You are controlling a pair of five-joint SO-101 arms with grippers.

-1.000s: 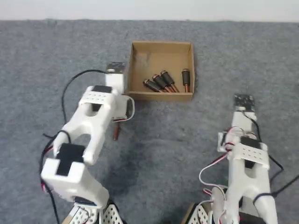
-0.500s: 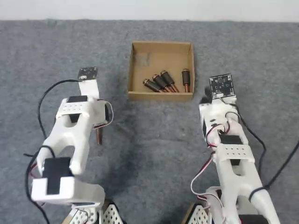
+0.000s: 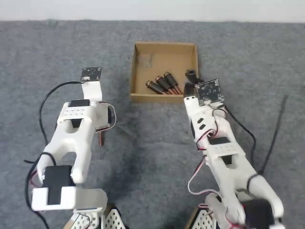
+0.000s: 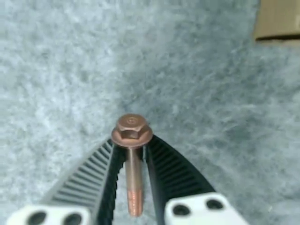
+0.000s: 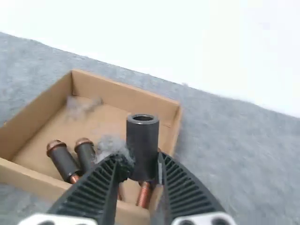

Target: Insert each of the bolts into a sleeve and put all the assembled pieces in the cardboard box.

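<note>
Grey cloth is laid over the bench (image 3: 157, 143). A bolt (image 4: 132, 133) is pinched by the left end effector (image 4: 132, 144); a sleeve (image 5: 142, 140) is pinched by the right end effector (image 5: 140, 163), with the box (image 5: 117, 96) and assembled pieces (image 5: 61, 158) just beyond.

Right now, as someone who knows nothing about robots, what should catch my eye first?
The left gripper is shut on a copper bolt, held over the grey carpet to the left of the cardboard box. The right gripper is shut on a dark sleeve over the right side of the box. Several assembled pieces lie inside it.
</note>
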